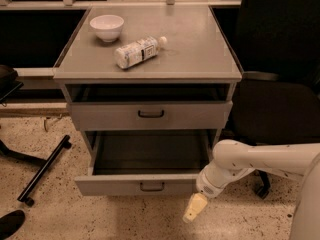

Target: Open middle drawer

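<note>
The grey cabinet [150,59] has two drawer fronts in view. The upper one [115,116] is out a little, with a dark gap above it. The middle drawer [110,184] below it is pulled far out, its inside dark and bare, with its small dark loop handle [151,186] at the centre of the front. My gripper [195,207], cream-tipped on a white arm [250,159], hangs low over the floor in front of the right part of that drawer front, pointing down and holding nothing.
A white bowl [106,26] and a plastic bottle [137,51] lying on its side rest on the cabinet top. A black chair [272,104] stands close on the right. A black chair leg [42,169] lies on the speckled floor at left.
</note>
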